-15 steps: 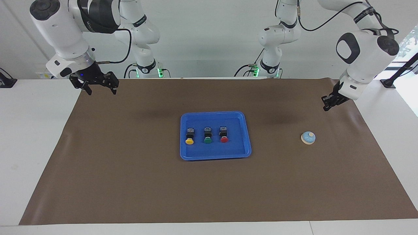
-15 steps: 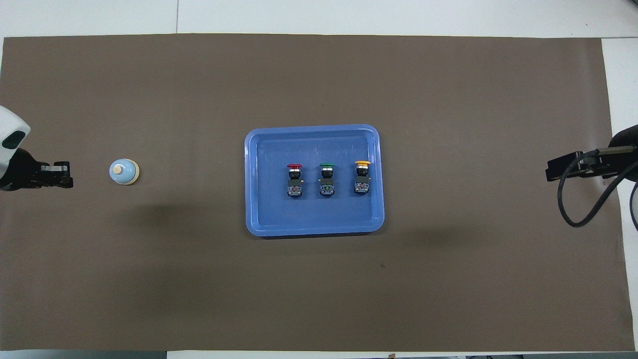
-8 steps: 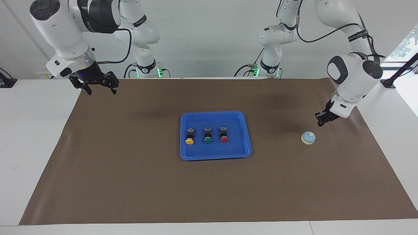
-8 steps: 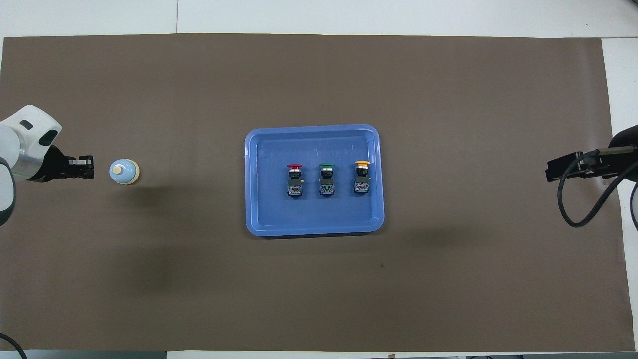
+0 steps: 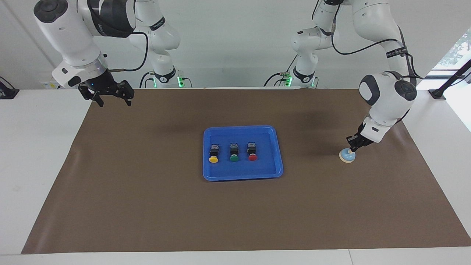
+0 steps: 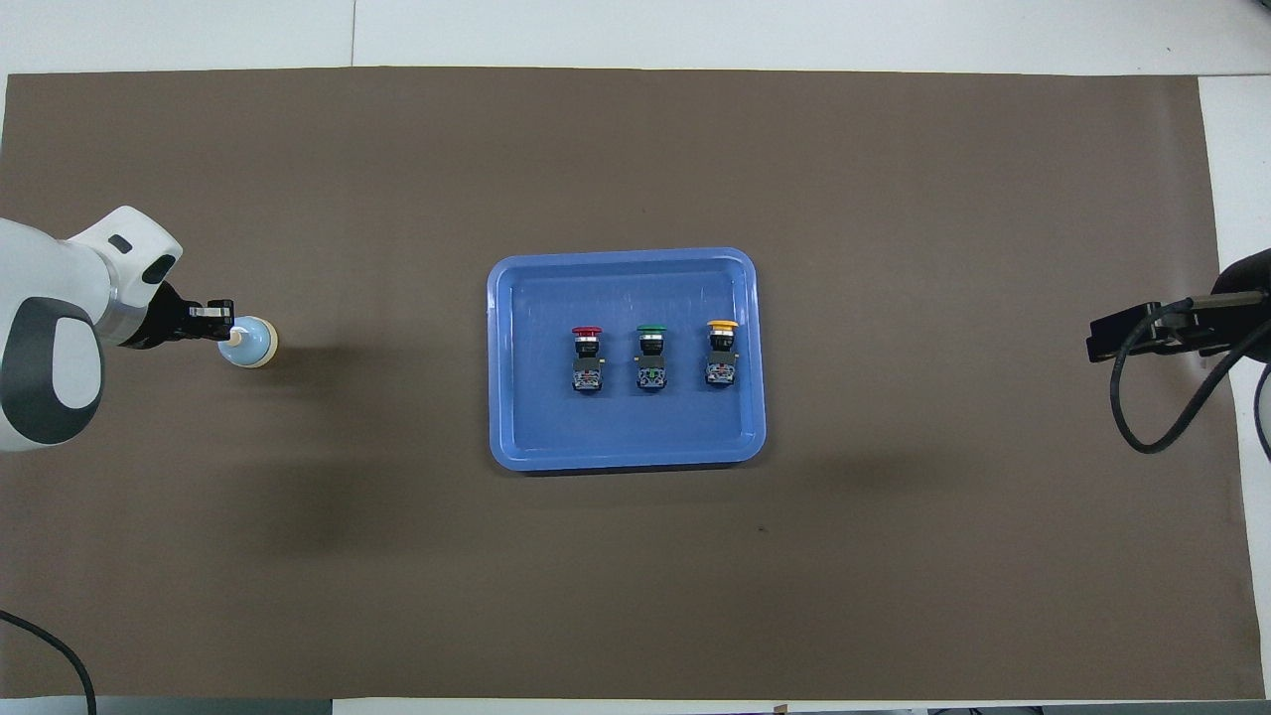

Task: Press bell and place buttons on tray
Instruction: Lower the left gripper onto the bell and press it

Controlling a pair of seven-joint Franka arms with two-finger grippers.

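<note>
The light-blue bell sits on the brown mat toward the left arm's end of the table, also in the overhead view. My left gripper is shut, its tips down on the bell's cream knob; in the overhead view the knob shows beside them. The blue tray lies mid-table and holds the yellow button, green button and red button in a row, lying on their sides. My right gripper is open and empty, raised over the mat's edge near its own base, waiting.
A brown mat covers most of the white table. The right arm's black cable hangs by its gripper at the mat's edge.
My left gripper has come down and moved onto the bell's knob from beside it. The right arm, tray and buttons have not moved.
</note>
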